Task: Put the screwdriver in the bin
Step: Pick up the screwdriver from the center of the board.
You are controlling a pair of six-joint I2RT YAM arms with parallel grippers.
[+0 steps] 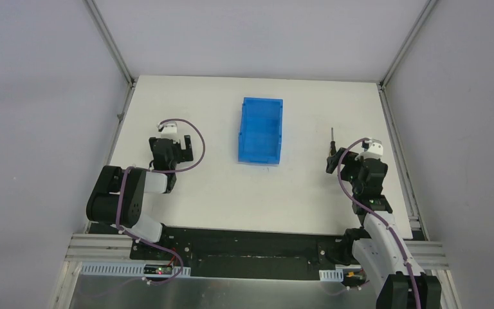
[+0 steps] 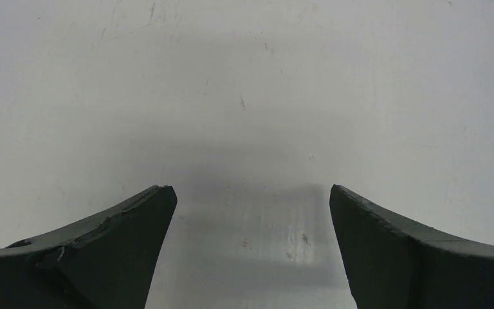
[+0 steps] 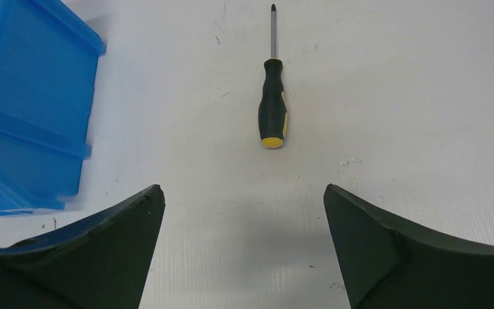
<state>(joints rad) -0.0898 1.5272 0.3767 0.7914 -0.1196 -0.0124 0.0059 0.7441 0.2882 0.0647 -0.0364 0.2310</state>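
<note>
Black-handled screwdriver (image 3: 272, 109) lies on the bench (image 1: 219, 193) right of the bin (image 1: 262, 102), dead ahead of the right claw (image 3: 243, 190), shaft pointing away. That claw is spread, empty and nearer; the left claw (image 2: 251, 190), left of the bin, is spread too.

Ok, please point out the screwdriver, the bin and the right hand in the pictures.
screwdriver (image 3: 272, 96), right wrist view, on the black handle.
bin (image 1: 263, 101), top external view, on its far wall.
right hand (image 3: 243, 188), right wrist view, midway between its open fingertips.

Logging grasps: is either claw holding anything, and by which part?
Nothing is held: left claw and right claw gape empty, screwdriver lying free ahead of the right one.
</note>
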